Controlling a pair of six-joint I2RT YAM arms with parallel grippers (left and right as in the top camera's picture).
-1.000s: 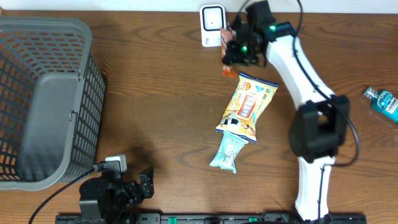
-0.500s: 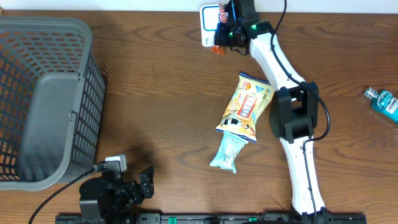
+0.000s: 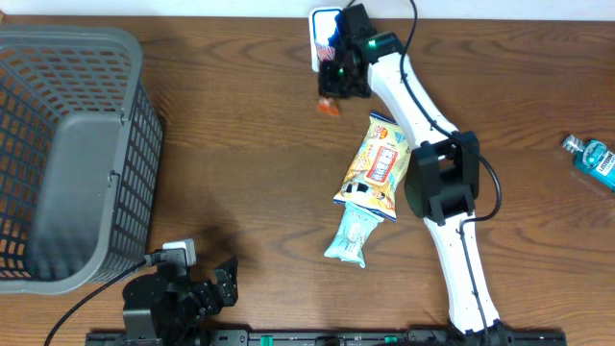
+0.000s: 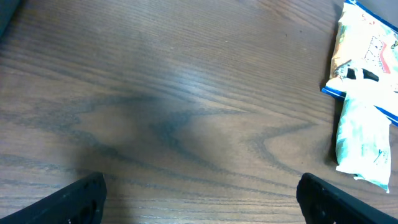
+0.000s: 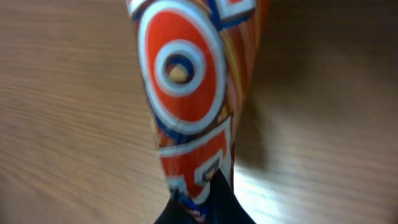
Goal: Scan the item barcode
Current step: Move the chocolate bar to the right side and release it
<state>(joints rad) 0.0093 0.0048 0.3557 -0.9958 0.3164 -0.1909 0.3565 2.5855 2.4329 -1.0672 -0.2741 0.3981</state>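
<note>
1. Brown wood-grain table: flat, matte and hard.
2. Grey basket at the left: stiff plastic mesh, boxy and deep.
3. Yellow bag mid-table: glossy printed film, pillow-shaped. Its lower end overlaps a pale green pouch, flat and crinkly.
4. White scanner at the far edge: smooth hard plastic with rounded corners, partly hidden by the right arm.
5. Right claw: pinched tight on the packet, which hangs from it just beside the scanner.
6. The packet is orange-red film with white and blue rings, narrow and creased. It looks light, soft and slick, and would likely bend or twist. A hold on a sealed end seems safest, as it leaves the printed face free. Its barcode cannot be seen.
7. Left claw: jaws spread wide and holding nothing, raised over bare wood at the near edge, well apart from the packet.
8. Teal bottle: lying at the right edge, clear and hard-looking.
</note>
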